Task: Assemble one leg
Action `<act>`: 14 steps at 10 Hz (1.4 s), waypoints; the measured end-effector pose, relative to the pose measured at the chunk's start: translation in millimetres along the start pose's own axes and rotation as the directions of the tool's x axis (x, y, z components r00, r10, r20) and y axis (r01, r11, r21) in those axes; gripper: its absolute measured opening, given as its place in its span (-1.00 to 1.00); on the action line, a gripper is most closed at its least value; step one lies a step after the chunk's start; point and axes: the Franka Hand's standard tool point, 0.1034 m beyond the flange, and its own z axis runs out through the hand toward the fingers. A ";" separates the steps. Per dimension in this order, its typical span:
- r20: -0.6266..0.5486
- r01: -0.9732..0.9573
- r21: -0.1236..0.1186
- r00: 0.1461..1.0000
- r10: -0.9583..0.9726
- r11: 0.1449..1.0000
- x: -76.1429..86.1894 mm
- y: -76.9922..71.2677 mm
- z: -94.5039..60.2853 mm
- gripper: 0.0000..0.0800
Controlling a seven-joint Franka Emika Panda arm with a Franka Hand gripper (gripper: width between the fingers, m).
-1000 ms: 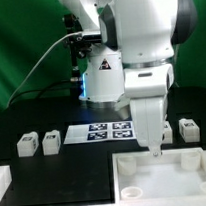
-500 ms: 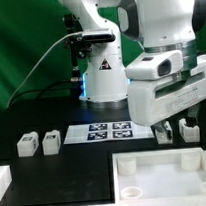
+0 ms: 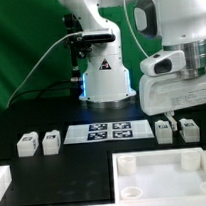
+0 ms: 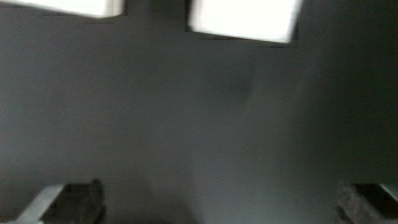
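The gripper (image 3: 179,113) hangs in the air at the exterior view's right, above the surface (image 3: 91,162) and holding nothing. In the wrist view its fingers (image 4: 71,203) stand far apart at the two sides of the picture. Only bare dark surface (image 4: 214,120) shows between them, so the gripper (image 4: 222,205) is released.

Four small white legs sit in a row across the surface, each with a black-and-white tag on it. The right pair of legs (image 3: 165,132) stands just below the gripper, clear of its fingers, with its second block (image 3: 189,129) just beside the first. The left pair of legs (image 3: 27,146) stands well apart from them at the exterior view's left, its second block (image 3: 51,143) close by. All four rest loose on the surface, none of them fitted to anything.

Between the two pairs lies the marker board (image 3: 111,131), flat, with its four tags facing up. In front of it, toward the camera, sits the large white tray (image 3: 119,180) with raised walls and round hollow cylinders in its four corners. Another white piece (image 3: 2,180) is cut off by the picture's edge at the near left.

The wrist view also catches two white blocks (image 4: 249,18) beyond the fingers, cropped by the frame. Which pieces they are cannot be told.
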 end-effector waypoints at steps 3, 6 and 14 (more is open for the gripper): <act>0.184 -0.029 -0.017 0.982 0.031 0.999 -11.8 -1.9 1.5 0.62; 0.527 -0.079 -0.039 0.845 0.088 0.996 -21.8 -16.5 2.0 0.62; 0.797 -0.070 -0.036 0.600 0.071 0.997 -39.6 -18.0 23.4 0.62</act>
